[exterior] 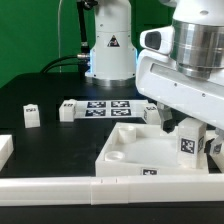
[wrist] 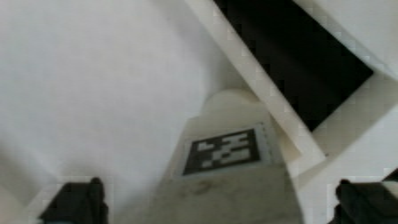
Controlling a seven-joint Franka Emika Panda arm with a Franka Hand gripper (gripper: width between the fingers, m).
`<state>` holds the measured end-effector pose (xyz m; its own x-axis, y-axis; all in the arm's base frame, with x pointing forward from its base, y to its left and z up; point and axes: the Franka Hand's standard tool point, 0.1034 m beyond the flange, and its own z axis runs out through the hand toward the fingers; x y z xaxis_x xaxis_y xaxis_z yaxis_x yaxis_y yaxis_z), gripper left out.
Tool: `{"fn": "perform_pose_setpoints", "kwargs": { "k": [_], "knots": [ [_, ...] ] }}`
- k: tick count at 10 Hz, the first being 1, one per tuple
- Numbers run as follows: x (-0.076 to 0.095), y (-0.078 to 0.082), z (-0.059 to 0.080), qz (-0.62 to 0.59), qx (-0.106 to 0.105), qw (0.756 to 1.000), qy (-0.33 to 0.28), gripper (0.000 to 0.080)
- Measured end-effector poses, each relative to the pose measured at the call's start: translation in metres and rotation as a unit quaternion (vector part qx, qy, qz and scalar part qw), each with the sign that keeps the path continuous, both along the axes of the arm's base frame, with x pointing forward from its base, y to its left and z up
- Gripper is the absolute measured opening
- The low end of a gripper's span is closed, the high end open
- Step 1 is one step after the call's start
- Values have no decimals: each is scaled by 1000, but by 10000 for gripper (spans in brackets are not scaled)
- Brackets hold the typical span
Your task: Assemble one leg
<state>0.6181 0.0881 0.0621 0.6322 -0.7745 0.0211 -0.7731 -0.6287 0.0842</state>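
Note:
A leg (exterior: 187, 146), a small white block with a black-and-white tag, stands upright at the right corner of the large white tray (exterior: 128, 152). In the wrist view the leg (wrist: 228, 150) points away between my fingertips, over the tray's white floor (wrist: 89, 90). My gripper (exterior: 188, 138) is open, with one dark finger on each side of the leg and a gap showing on both sides in the wrist view (wrist: 217, 203). I cannot tell whether the leg is seated in the tray.
Two loose legs (exterior: 30, 115) (exterior: 68, 110) lie on the black table at the exterior view's left, and a third (exterior: 151, 113) behind the tray. The marker board (exterior: 108, 105) lies beyond them. Long white bars (exterior: 100, 186) run along the front, with another at the left edge (exterior: 5, 150).

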Motion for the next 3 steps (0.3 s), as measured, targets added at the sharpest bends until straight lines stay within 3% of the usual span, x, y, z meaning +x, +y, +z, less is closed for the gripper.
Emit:
{"fn": "perform_pose_setpoints", "kwargs": {
  "k": [3],
  "knots": [
    [0, 0, 0, 0, 0, 1000, 0, 649]
  ]
}}
